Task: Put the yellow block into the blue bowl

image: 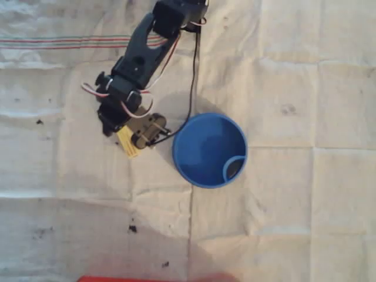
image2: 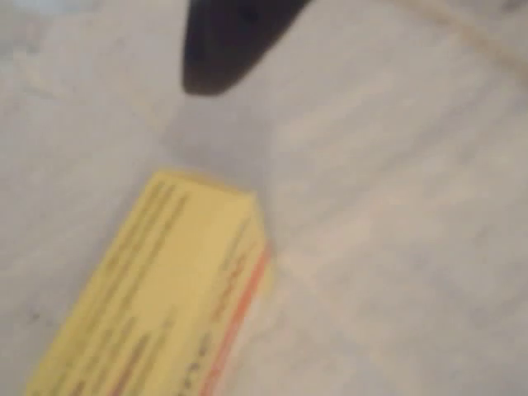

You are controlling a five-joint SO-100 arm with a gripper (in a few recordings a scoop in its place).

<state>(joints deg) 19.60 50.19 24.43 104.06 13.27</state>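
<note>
In the overhead view the yellow block (image: 128, 143) lies on the white cloth just left of the blue bowl (image: 210, 150), its upper end tucked under my gripper (image: 125, 133). The bowl stands upright with a lighter blue ring on its inner wall. The wrist view has the yellow block (image2: 165, 297) large and blurred at the lower left, showing printed lines and a red edge. One dark finger (image2: 221, 45) hangs above the block's end with a gap of cloth and shadow between them. The jaws look open and nothing is held.
A creased white cloth (image: 282, 223) covers the table, with red stripes (image: 53, 42) at the upper left. A black cable (image: 193, 82) runs from the arm down to the bowl's rim. Small dark specks (image: 133, 228) dot the cloth, and a red strip (image: 147, 278) lines the bottom edge.
</note>
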